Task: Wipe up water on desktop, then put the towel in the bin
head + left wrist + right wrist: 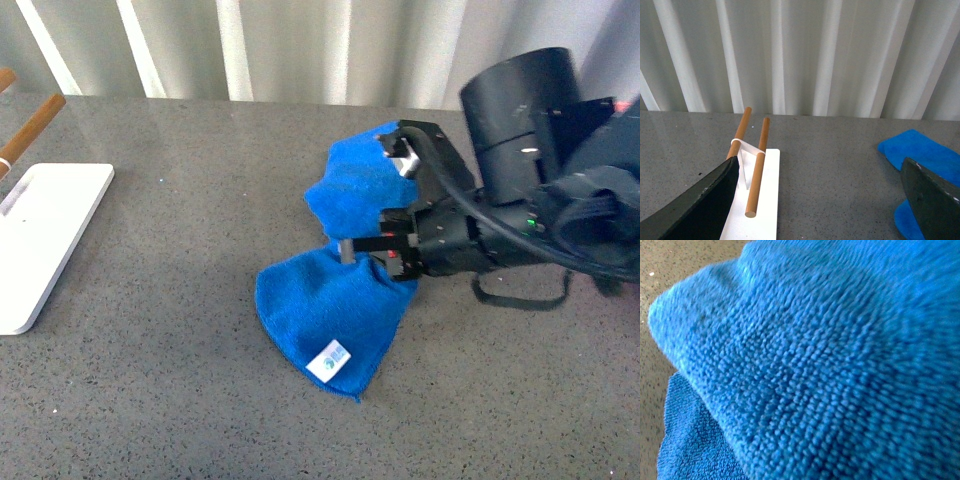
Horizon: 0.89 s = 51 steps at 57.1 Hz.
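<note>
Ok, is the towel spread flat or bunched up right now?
Bunched. The towel narrows to a waist at the right gripper, with two lobes fanning out on the desktop; the right wrist view shows a raised fold.

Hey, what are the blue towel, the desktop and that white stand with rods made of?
The towel: likely microfibre, fluffy looped pile seen close up. The desktop: stone-like or composite, dark grey with fine speckles and a slight sheen. The stand: smooth white base, perhaps plastic or painted board; its rods look like plain wood, brown and matt.
</note>
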Each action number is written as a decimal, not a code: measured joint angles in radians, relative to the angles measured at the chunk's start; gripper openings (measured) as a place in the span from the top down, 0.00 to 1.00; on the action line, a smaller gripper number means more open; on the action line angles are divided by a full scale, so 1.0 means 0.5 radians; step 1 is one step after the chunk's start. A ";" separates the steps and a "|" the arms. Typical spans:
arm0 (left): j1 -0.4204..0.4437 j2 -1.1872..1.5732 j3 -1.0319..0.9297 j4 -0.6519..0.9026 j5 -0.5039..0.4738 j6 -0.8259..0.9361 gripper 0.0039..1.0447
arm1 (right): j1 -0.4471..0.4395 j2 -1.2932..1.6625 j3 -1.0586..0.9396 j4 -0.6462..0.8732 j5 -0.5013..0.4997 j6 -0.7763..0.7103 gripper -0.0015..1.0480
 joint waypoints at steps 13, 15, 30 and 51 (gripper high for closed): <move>0.000 0.000 0.000 0.000 0.001 0.000 0.06 | -0.274 -0.468 -0.370 -0.064 -0.045 -0.124 0.96; 0.000 0.000 0.000 0.000 0.000 0.000 0.06 | -0.315 -0.520 -0.384 -0.082 -0.045 -0.158 0.96; 0.000 0.000 0.000 0.000 0.001 0.000 0.06 | -0.525 -0.759 -0.314 -0.212 -0.037 -0.335 0.96; 0.000 0.000 0.000 0.000 0.001 0.000 0.06 | -0.533 -0.843 0.284 -0.475 0.094 -0.430 0.96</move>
